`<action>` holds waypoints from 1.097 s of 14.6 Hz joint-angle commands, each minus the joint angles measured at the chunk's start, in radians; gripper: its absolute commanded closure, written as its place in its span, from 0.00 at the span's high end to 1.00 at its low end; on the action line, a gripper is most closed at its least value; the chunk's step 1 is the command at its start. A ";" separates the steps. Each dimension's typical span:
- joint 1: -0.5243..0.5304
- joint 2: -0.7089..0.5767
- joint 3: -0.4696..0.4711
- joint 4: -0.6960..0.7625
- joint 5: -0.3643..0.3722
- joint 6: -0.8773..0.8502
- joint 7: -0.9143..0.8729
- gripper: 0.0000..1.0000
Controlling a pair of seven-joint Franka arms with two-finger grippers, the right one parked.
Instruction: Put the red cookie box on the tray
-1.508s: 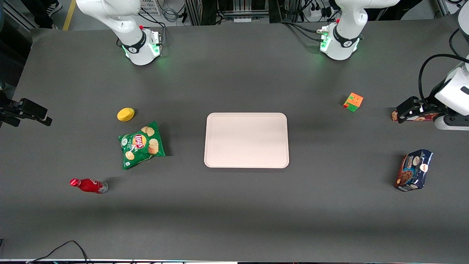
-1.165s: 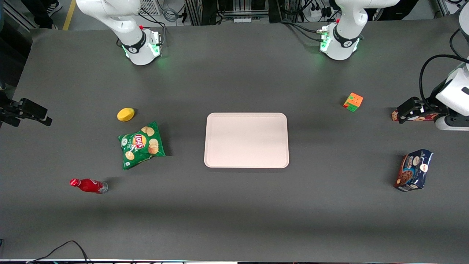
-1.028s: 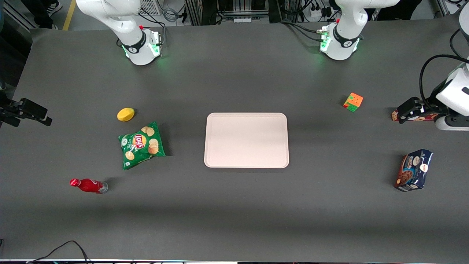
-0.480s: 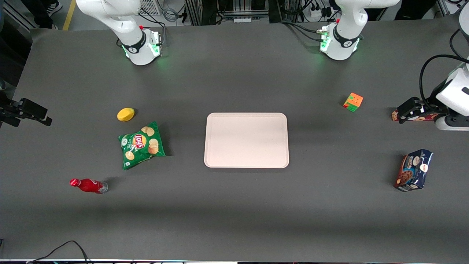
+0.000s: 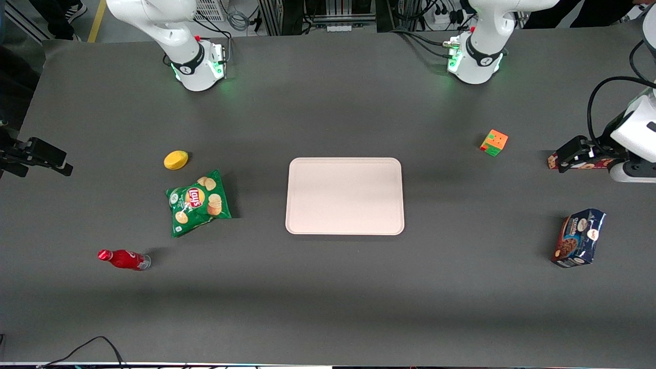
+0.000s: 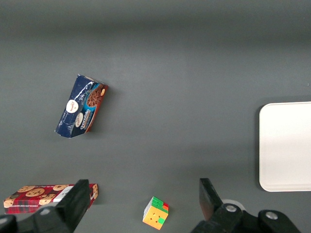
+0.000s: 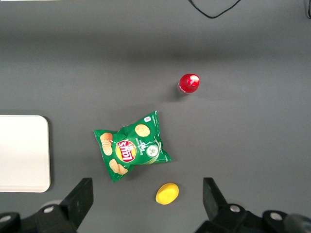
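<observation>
The red cookie box [image 5: 589, 164] lies flat near the working arm's end of the table, mostly covered in the front view by my left gripper [image 5: 574, 154] hovering above it. In the left wrist view the gripper [image 6: 143, 206] is open wide and empty, high above the table. The plaid box [image 6: 48, 196] lies beside one finger [image 6: 77, 204], partly hidden by it. The pale tray [image 5: 344, 196] sits empty at the table's middle, also in the left wrist view [image 6: 286, 145].
A coloured puzzle cube [image 5: 494, 142] lies between box and tray. A dark blue cookie bag [image 5: 579, 238] stands nearer the front camera. Chips bag [image 5: 197, 202], yellow object [image 5: 176, 160] and red bottle [image 5: 123, 259] lie toward the parked arm's end.
The left arm has shifted only very slightly above the cookie box. Nothing on the table has moved.
</observation>
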 commanded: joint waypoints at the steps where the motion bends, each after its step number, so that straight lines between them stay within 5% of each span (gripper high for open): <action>1: 0.001 0.010 0.013 0.027 0.010 -0.020 -0.005 1.00; 9: 0.083 0.013 0.095 0.026 0.024 -0.073 0.043 1.00; 14: 0.119 0.069 0.313 0.024 0.013 -0.069 0.352 1.00; 16: 0.201 0.091 0.321 0.026 0.006 -0.050 0.476 1.00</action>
